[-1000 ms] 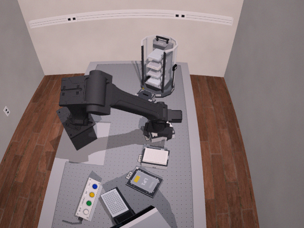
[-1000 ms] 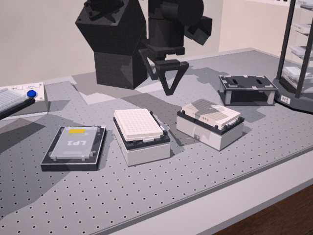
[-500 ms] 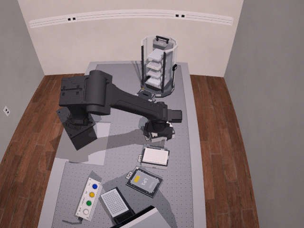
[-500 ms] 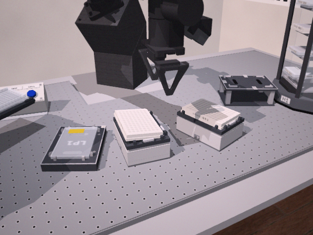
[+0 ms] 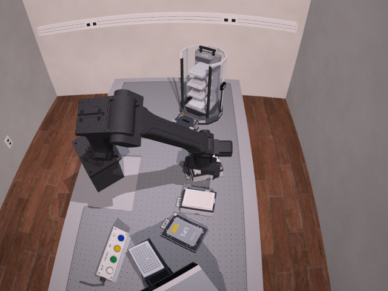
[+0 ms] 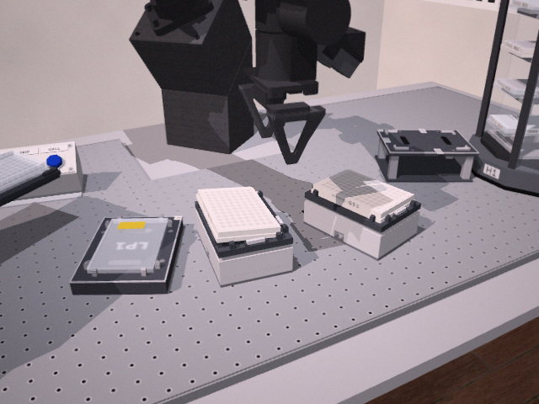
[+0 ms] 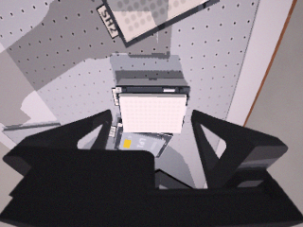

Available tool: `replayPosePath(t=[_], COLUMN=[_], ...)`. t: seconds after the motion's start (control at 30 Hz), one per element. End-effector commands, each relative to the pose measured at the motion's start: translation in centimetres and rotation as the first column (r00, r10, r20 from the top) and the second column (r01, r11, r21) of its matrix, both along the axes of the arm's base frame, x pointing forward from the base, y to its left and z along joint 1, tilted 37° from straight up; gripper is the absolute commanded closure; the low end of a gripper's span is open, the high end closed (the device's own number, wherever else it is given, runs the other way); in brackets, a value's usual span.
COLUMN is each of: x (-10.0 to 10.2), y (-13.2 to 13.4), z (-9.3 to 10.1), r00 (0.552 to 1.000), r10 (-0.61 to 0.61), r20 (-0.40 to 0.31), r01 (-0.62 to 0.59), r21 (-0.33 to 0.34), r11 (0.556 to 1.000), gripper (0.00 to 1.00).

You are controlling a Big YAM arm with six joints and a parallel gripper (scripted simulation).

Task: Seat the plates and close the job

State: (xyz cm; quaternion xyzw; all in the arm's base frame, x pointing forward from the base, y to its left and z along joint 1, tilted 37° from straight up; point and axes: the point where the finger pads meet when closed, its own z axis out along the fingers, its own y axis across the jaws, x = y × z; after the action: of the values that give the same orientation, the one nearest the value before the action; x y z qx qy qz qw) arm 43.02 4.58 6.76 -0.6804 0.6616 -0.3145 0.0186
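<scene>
We see the claw (image 6: 290, 130) hanging above the surface (image 6: 304, 313) with its fingers fully apart and nothing between them. It hovers behind the two shaker stations, nearer to the one on the left in the exterior view.

In the exterior view, shaker SH1 (image 6: 250, 256) carries a white plate (image 6: 237, 213) that sits tilted, one end riding higher than the other. Shaker SH2 (image 6: 361, 228) stands just beside it, with its own plate (image 6: 363, 193) lying partly in the arm's shadow.

The lid park LP1 (image 6: 125, 252) stands to the left of SH1 and holds a clear lid marked with a yellow patch (image 6: 131, 225).

The recovery nest N6 (image 6: 424, 150) stands empty near the base of the plate hotel H1 (image 5: 180, 84), whose slots hold several white plates.

In the top view, the operator panel PANEL (image 5: 103, 266) shows the blue CALL key (image 5: 120, 238) at its far end. A further plate (image 5: 145, 258) rests on the station beside the panel.
</scene>
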Motion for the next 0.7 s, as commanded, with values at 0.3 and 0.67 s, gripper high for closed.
replayPosePath(t=[0.3, 0.67], x=[0.5, -0.6], y=[1.7, 2.6], z=[3.2, 5.3], r00=[0.999, 0.999], r10=[0.010, 0.010], r20=[0.050, 0.053], r01=[-0.011, -0.011], r21=[0.017, 0.019], r11=[1.000, 1.000], gripper=[0.00, 0.00])
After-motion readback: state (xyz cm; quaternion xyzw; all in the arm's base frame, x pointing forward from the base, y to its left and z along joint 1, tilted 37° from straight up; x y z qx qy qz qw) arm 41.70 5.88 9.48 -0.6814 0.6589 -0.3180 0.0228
